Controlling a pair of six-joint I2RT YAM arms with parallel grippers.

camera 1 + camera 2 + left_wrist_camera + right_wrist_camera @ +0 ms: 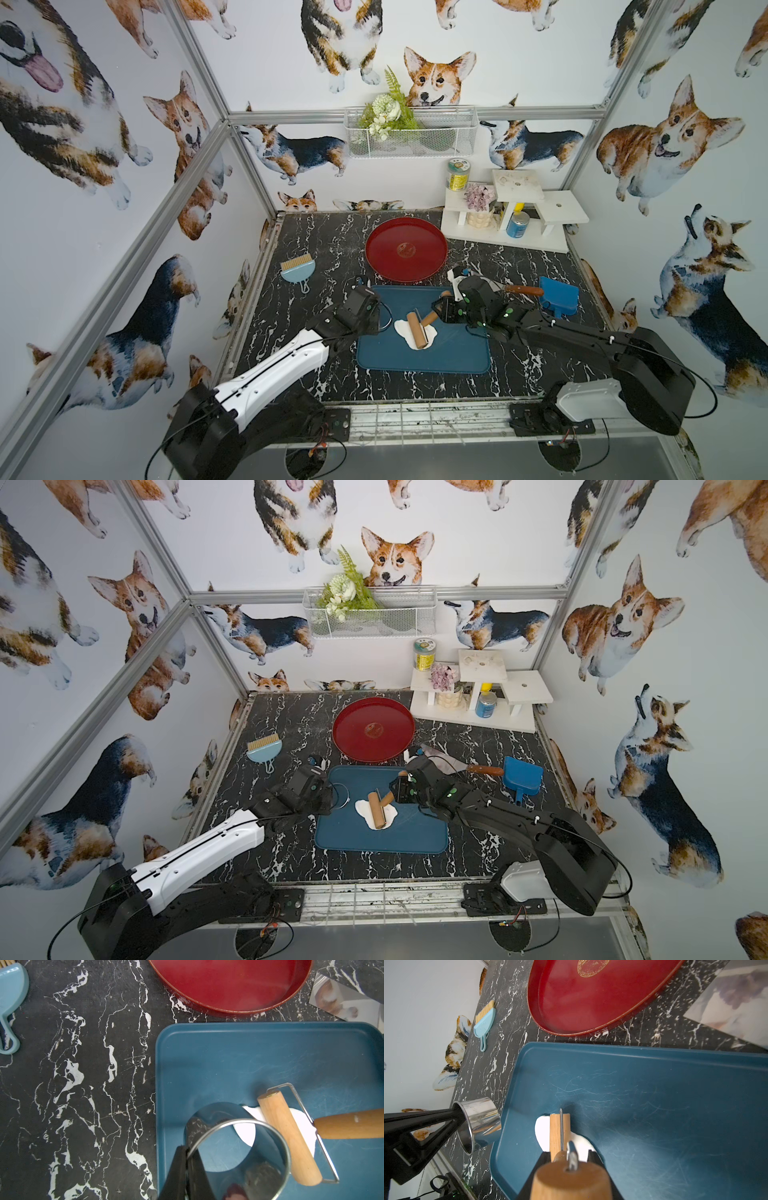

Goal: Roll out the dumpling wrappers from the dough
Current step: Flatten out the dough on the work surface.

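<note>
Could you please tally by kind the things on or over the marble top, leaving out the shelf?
Dishes: 2, plate, tray
Dough tools: 3, roller, cutter, scraper
Cleaning tools: 2, brush, dustpan
Dough: 1
Total: 8

Roller (417,331) on dough (401,328), seemingly held by right gripper (440,309).

Even soft light, faint shadows. Top views bend at edges. Close-up roller handle (571,1182) blurred; steel ring (479,1120) glares.
</note>
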